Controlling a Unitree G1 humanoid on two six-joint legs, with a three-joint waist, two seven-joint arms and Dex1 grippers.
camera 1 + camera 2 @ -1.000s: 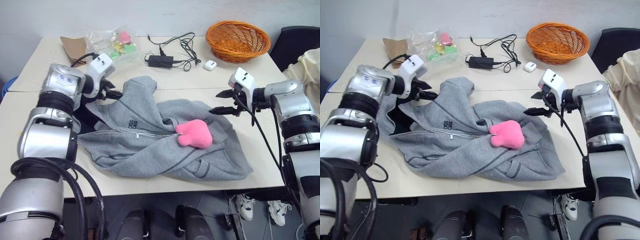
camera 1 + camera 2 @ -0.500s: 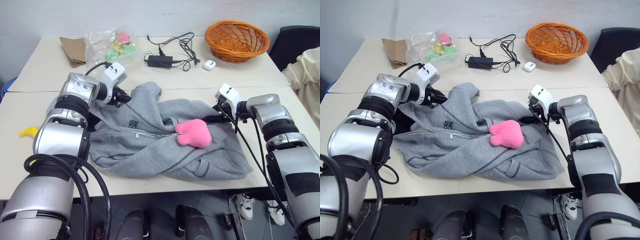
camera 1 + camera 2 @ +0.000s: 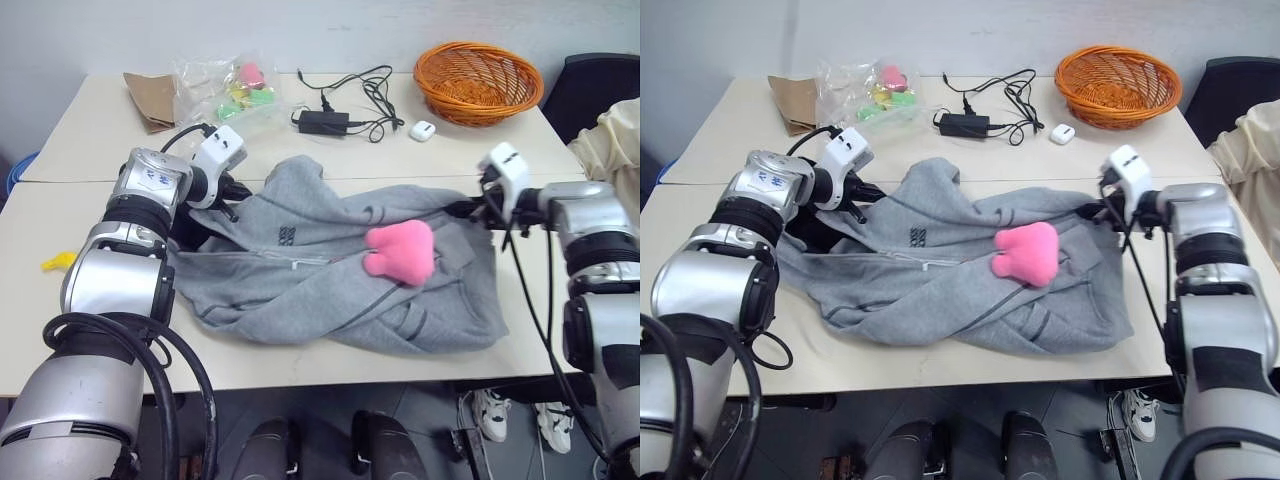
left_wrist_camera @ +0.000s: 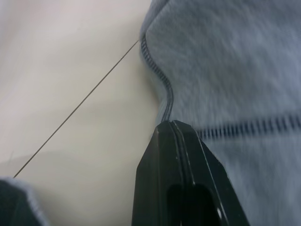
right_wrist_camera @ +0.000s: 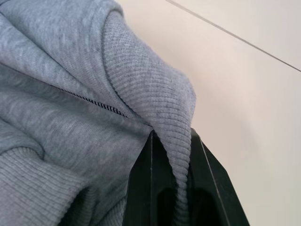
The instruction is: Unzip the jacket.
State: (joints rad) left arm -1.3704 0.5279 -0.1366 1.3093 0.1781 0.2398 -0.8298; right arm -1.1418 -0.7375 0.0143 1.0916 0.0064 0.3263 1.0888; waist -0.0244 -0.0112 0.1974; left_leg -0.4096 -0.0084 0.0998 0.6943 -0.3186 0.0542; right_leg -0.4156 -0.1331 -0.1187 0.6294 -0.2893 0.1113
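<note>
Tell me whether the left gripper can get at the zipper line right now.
Probably not as things stand: the left gripper is shut on the jacket at a seamed edge near the hood. The zipper line lies uncovered on the chest nearby, the pink plush beside it; reaching it means letting go.

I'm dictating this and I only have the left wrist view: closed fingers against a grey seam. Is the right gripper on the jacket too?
Observer: Yes. The right gripper is shut on a ribbed edge at the far right end of the jacket.
Operator: Anything lying on the jacket?
Observer: A pink plush toy sits on its middle.
Operator: And the zipper?
Observer: The zipper looks closed along the front, running from the left side toward the toy.
</note>
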